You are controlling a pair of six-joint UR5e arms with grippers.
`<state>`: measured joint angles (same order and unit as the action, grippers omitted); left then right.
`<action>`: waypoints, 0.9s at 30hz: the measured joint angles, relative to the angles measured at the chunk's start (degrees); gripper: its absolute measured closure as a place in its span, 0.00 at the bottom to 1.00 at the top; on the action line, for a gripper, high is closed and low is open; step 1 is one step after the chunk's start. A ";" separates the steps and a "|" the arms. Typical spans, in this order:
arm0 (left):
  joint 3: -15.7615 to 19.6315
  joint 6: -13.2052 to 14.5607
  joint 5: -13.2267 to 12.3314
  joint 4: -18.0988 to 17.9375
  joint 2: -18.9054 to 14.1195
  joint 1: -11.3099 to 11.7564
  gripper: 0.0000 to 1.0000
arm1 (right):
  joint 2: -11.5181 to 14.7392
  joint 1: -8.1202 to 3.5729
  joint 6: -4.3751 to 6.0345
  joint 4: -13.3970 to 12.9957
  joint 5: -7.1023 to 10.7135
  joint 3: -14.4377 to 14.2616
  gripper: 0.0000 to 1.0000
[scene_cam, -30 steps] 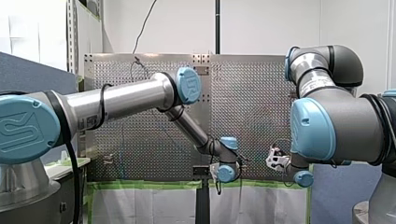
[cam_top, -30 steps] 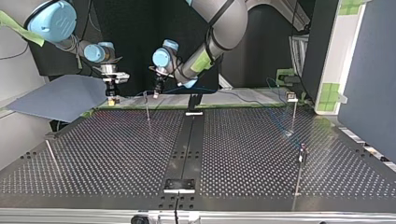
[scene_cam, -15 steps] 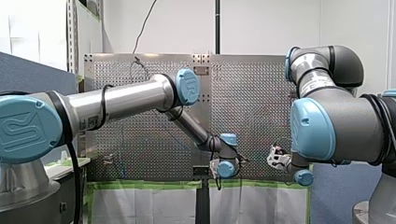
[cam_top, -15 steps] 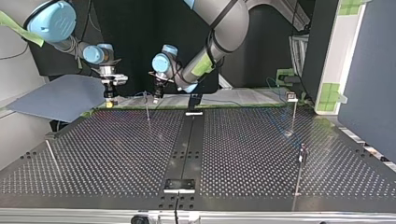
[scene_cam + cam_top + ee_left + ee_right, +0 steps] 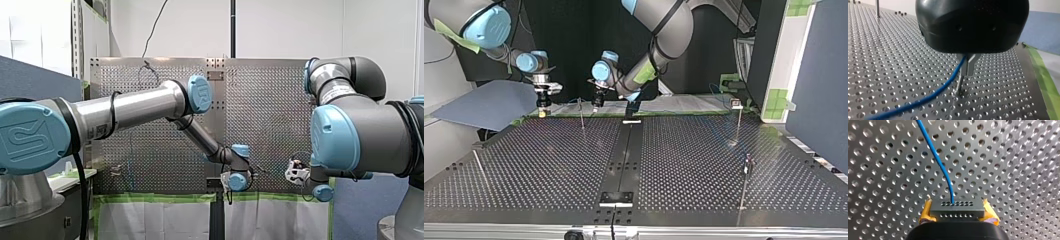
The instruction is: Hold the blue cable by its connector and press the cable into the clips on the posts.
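Blue cable (image 5: 930, 96): one thin blue wire. One end goes into the connector. From there it runs to my left hand and then trails away low over the bench.
How it will handle: I think it is light, soft and bendy, so it would flop and slip if held in the middle. It looks easy to kink, so it needs a gentle pull.
Connector (image 5: 957, 208): one small grey block with rows of tiny holes. It looks hard, so I think it is the best place to hold.
Right hand (image 5: 957, 211): its yellow pads (image 5: 926, 212) squeeze the connector from both sides, above the bench.
Left hand (image 5: 966, 68): its metal fingers (image 5: 970, 65) are pressed close together and pinch the cable just above a thin post (image 5: 960, 84).
Posts: I count four in the top view. One stands near the two hands, two stand at that view's right, and one at its left looks tilted.
Clips: small bits sit on top of the two right posts. The others are too small to tell.
Bench (image 5: 549, 165): one big metal board full of holes.
Hands: two, near each other at the bench's far edge in the top view.
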<state>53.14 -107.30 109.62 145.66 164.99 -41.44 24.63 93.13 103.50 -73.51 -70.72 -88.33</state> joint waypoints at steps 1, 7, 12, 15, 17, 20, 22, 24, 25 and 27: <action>-0.02 -0.03 0.06 0.03 0.00 0.08 1.00 | -0.05 0.01 -0.15 0.57 -0.40 0.53 1.00; -1.10 -0.24 0.20 1.48 1.34 0.26 1.00 | -0.13 0.05 -0.71 3.30 -1.02 2.89 1.00; -2.89 -0.29 0.31 3.25 2.38 0.26 1.00 | -0.14 0.09 -0.58 4.09 -0.95 3.86 1.00; -3.87 -0.34 0.21 4.11 2.55 0.46 1.00 | -0.14 0.13 -0.18 4.16 -0.81 4.36 1.00; -4.80 -0.35 0.03 4.98 2.55 0.59 1.00 | -0.15 0.14 -0.02 4.26 -0.78 4.87 1.00; -6.20 -0.39 -0.28 6.12 2.55 0.70 1.00 | -0.18 0.15 0.07 4.67 -0.75 5.69 1.00; -7.17 -0.41 -0.40 6.49 2.55 0.83 1.00 | -0.17 0.16 0.13 5.06 -0.75 6.29 1.00; -7.94 -0.39 -0.45 6.63 2.55 0.99 1.00 | -0.17 0.16 0.27 5.37 -0.75 6.75 1.00; -8.37 -0.38 -0.47 6.68 2.55 1.11 1.00 | -0.16 0.17 0.35 5.51 -0.75 7.00 1.00; -8.76 -0.37 -0.49 6.72 2.56 1.33 1.00 | -0.17 0.16 0.52 5.64 -0.73 7.36 1.00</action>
<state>44.37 -107.68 109.12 152.38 167.54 -40.11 24.46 93.29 104.01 -67.86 -71.45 -80.96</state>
